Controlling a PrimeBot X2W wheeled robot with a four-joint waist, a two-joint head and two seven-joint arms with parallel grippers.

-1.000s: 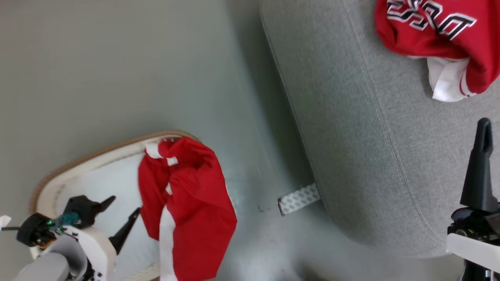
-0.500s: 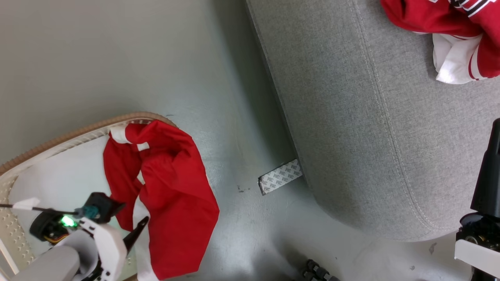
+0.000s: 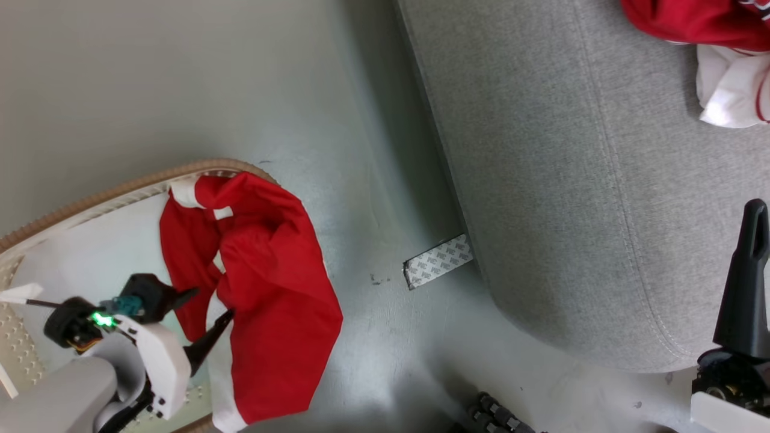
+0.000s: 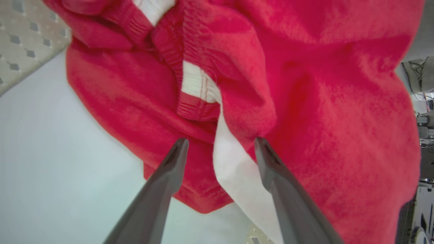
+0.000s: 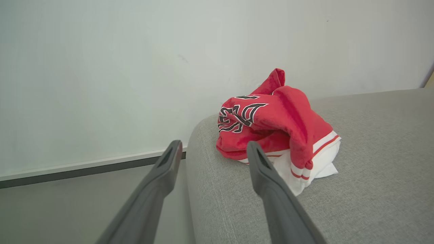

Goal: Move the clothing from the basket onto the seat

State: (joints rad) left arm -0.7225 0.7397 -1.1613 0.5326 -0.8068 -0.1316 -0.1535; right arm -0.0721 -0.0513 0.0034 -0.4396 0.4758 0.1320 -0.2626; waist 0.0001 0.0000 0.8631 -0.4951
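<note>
Over the basket rim [image 3: 120,193] the striped garment [image 3: 274,288] drapes toward open floor [image 3: 373,355]; left pincer [image 4: 221,139] spread, right pincer [image 5: 213,143] spread

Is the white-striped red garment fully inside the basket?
Partly out: the red garment lies in the basket and spills over its rim.

The seat [image 3: 541,180] is grey woven cloth, matt and slightly coarse, with stitched seams; the basket [image 3: 21,355] at eight o'clock is smooth perforated plastic (its brown rim [image 3: 120,192] looks braided and rough); the red garment [image 3: 271,288] in it is soft, fuzzy cloth with a ribbed band; the floor [image 3: 180,90] is smooth with a faint sheen.
</note>
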